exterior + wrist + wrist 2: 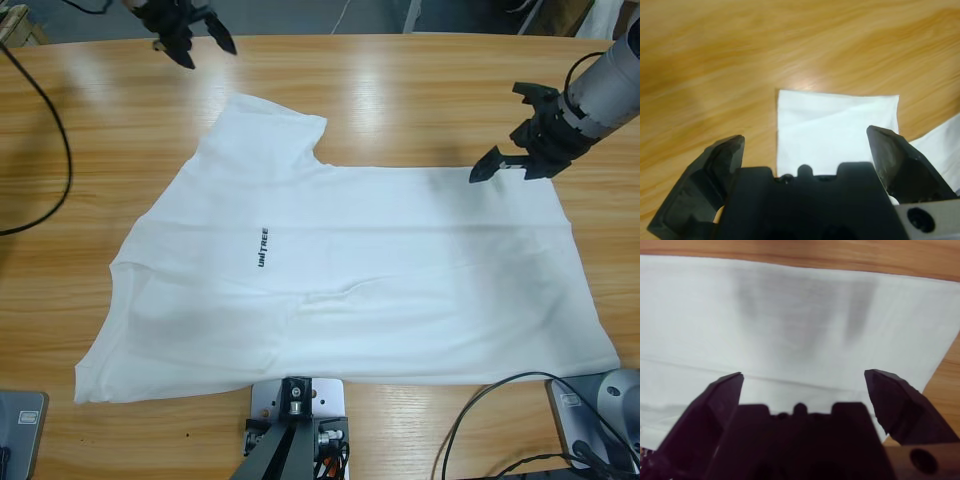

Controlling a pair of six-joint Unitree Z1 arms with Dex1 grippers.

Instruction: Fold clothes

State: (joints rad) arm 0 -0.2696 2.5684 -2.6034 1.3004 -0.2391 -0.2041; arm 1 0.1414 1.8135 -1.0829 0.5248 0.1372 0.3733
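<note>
White cotton T-shirt [380, 290] lies spread flat on my wooden table [420, 90], its small dark chest logo [262, 247] facing up. My left gripper [195, 40] hangs over 1 sleeve [837, 132], jaws spread wide and holding nothing. My right gripper [512, 140] hovers above the shirt's far edge, its 2 jaws likewise wide apart, gripping nothing.
</note>
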